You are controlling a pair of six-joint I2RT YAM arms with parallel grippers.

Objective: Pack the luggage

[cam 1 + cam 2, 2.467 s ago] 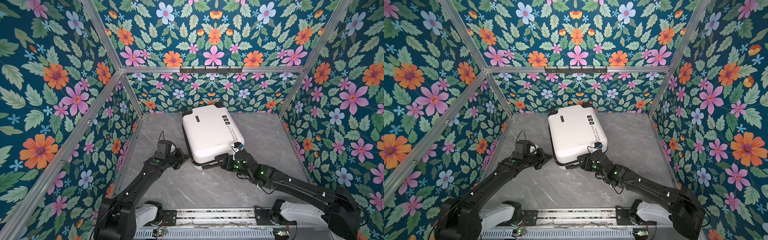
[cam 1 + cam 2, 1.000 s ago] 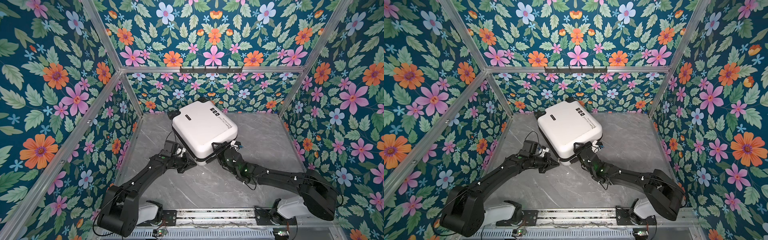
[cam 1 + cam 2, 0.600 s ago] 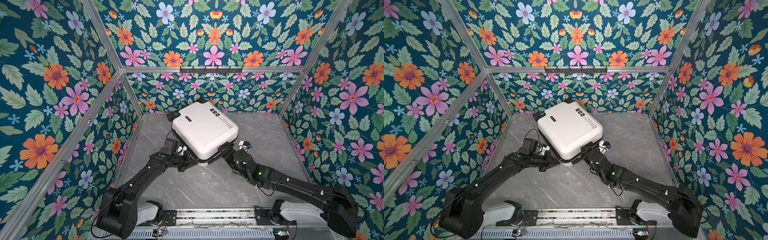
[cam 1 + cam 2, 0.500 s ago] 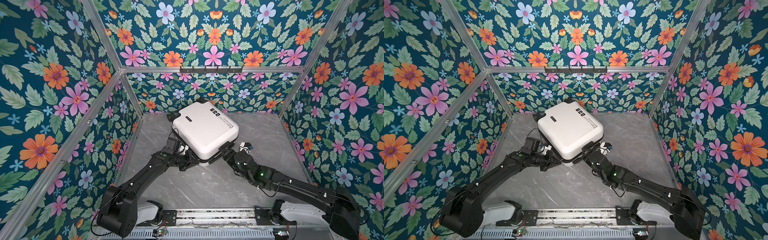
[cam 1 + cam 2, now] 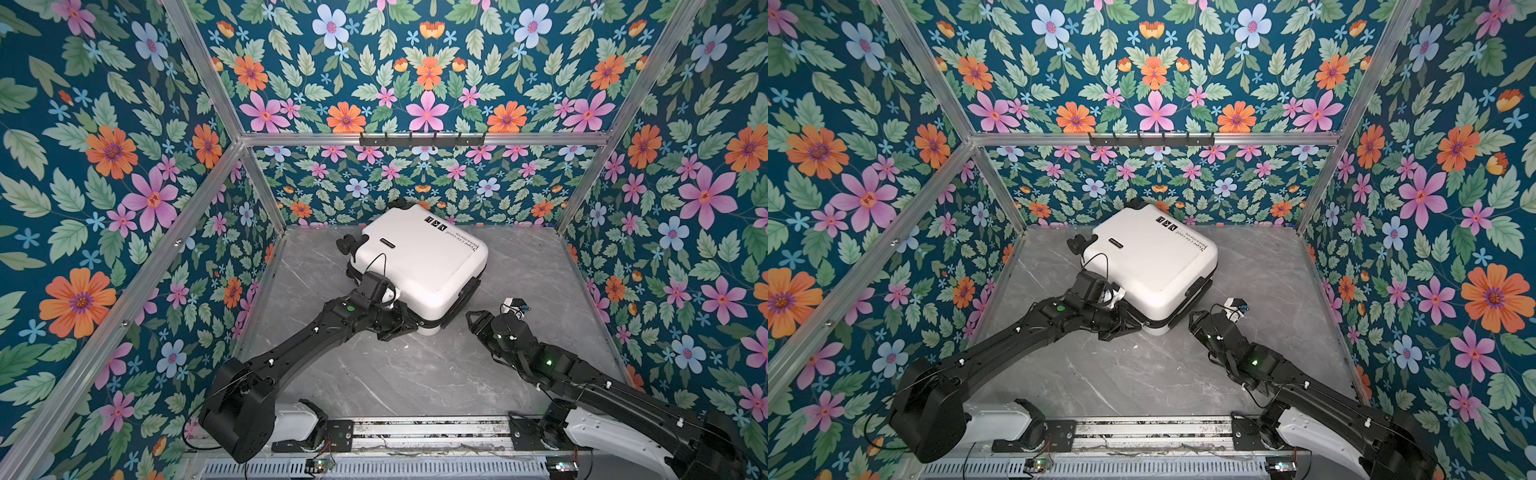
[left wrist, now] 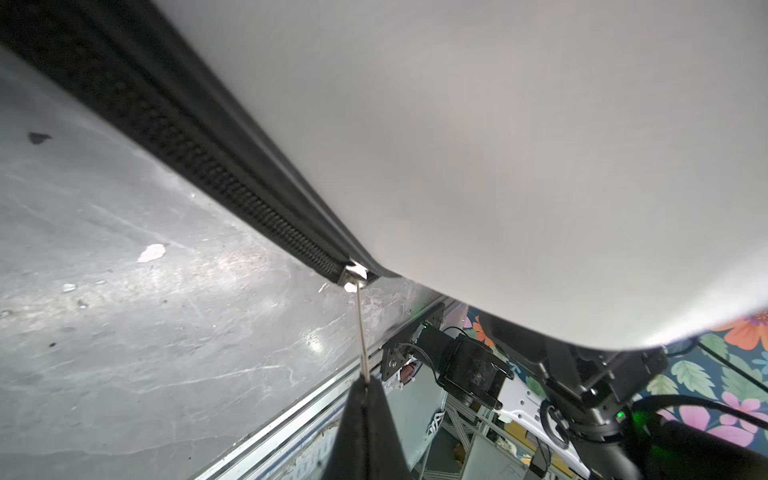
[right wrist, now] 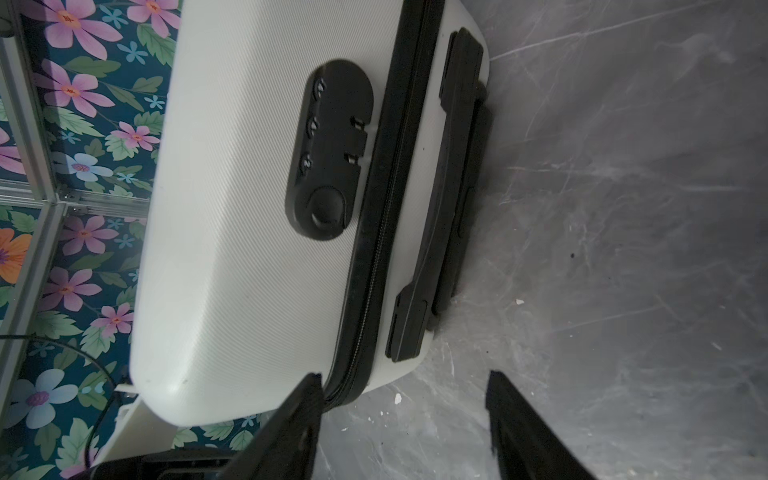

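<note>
The luggage lies flat on the grey marbled worktop, in its back half and turned askew, so that one corner points to the front. It is a small hard-shell case, closed. Its white shell has a fine ribbed grain, and black text runs along its back edge. A black zipper band circles its side. A black wheel juts from the luggage's left corner. On its right side sit a black combination lock and a black side handle.

At the luggage's front corner the left pincer is pressed together, pinching the thin metal zipper pull, which runs taut from the slider. The right pincer stands spread and holds nothing, just beside the luggage's front right side, with a gap between them in both top views.
</note>
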